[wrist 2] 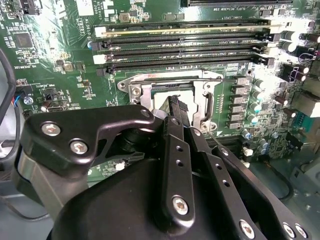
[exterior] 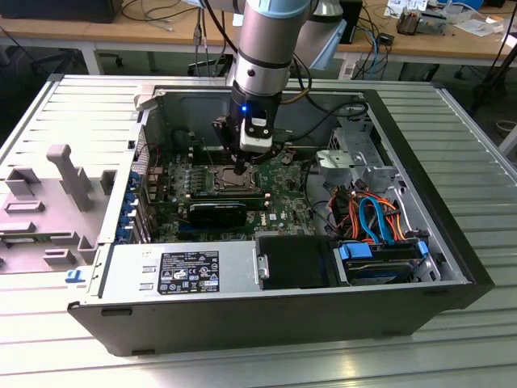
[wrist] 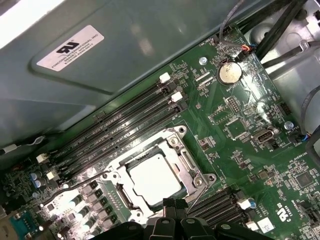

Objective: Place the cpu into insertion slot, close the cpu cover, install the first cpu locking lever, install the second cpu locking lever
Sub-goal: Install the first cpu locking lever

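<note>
1. The claw (wrist: 175, 202) hung over the slot's (exterior: 228, 180) edge, fingers (wrist: 167, 205) together, holding nothing.
2. The chip (wrist: 154, 177) lay in the slot, with the cover (wrist: 187, 161) down around it.
3. The thin lever (wrist: 87, 180) seemed the job in hand; it called for a slow, straight push, clear of the chip.
4. Long black slots (wrist: 125, 122) sat just beside, and the case wall (wrist: 150, 55) stood near.

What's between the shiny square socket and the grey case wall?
Long narrow black slots lie between the silvery square socket and the grey metal case wall, in the first wrist view.
</note>
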